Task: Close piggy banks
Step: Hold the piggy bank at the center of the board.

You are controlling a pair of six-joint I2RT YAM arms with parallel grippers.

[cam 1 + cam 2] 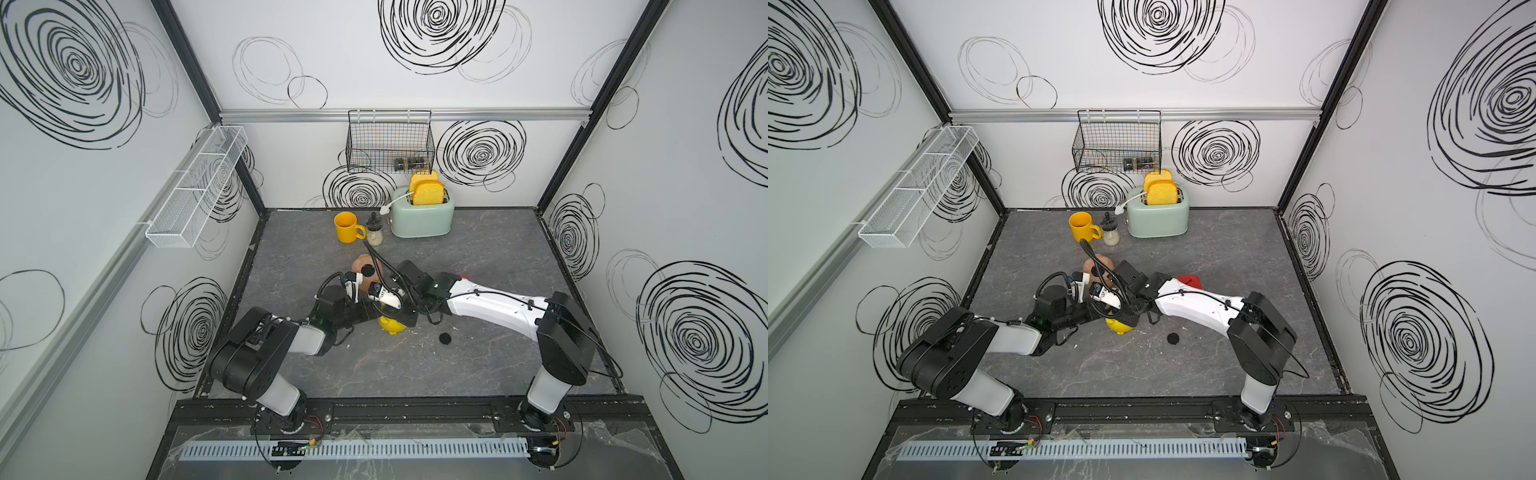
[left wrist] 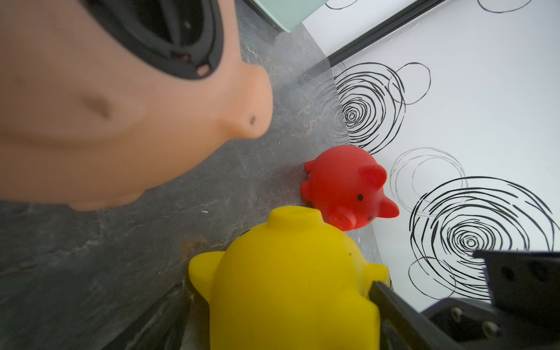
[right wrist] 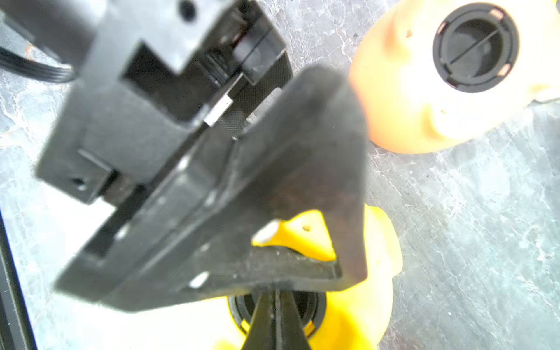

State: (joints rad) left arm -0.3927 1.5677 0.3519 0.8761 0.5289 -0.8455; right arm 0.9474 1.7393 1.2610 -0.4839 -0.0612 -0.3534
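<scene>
Pink pig (image 2: pixel 121 121) fills left wrist cam, pink's plug (image 2: pixel 181 51) looks seated. Step in hand, I think: plugging yellow pig (image 2: pixel 291 266), mid-table (image 1: pixel 478 374). Right gripper (image 3: pixel 275 315) pinched closed, tips on yellow's plug (image 3: pixel 238 307). Left gripper (image 2: pixel 281 291) spread wide, flanking that pig. Next: firm straight push. Grippers overlap, tight; table front free, edges far. Red pig (image 2: pixel 345 188) belly hidden.

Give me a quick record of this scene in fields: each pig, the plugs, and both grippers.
pink pig: belly up, hole filled
pink pig's plug: black, seated in the hole
yellow pig: belly up between the arms
yellow pig's plug: in the hole; fully seated or not, cannot tell
red pig: on the table, belly hole out of sight
spare plug: loose on the table, apart from the pigs
left gripper: open, astride the yellow pig
right gripper: shut, tips at the yellow pig's plug
</scene>
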